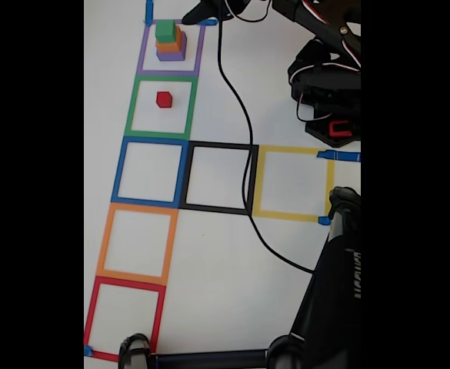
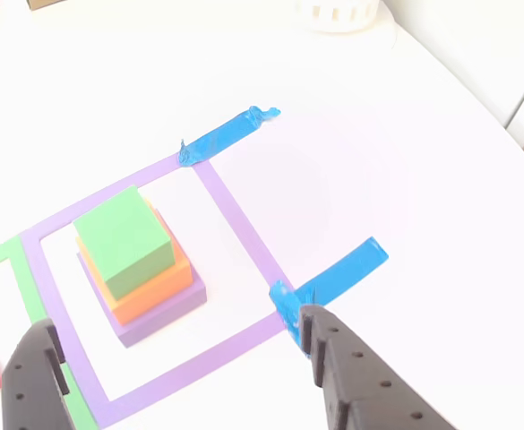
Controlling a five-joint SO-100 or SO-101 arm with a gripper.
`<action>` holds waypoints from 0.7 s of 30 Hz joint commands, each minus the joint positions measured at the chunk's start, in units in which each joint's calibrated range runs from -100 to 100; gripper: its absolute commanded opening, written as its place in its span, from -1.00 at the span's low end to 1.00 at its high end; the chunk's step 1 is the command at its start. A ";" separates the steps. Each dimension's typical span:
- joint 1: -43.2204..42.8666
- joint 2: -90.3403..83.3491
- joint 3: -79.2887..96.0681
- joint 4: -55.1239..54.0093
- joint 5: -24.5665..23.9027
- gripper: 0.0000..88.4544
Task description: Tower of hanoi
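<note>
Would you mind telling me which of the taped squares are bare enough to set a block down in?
Free: the blue square, black square, yellow square, orange square and red square. Crowded: the purple square holds the stack; the green square holds the red block.

The fixed view looks steeply down from above onto the white table [image 1: 225, 254], far enough back to take in the whole row of taped squares, with black bars down both sides of the frame and a dark stand [image 1: 328, 307] crowding the lower right. The other view sits low and close, riding just behind the gripper [image 2: 176, 358], its two dark fingers [image 2: 351, 376] poking up from the bottom edge, and it looks steeply down at the table. Both views share the purple square [image 1: 170, 48] with the stacked blocks [image 2: 136, 260], which the fixed view shows at upper left.
</note>
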 commanded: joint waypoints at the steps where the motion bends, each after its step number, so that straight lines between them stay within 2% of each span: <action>1: -1.34 5.39 7.08 -21.83 0.00 -0.27; 12: -6.32 26.55 13.35 -55.35 0.00 -0.28; 21: -7.28 41.89 9.81 -68.55 0.00 -0.26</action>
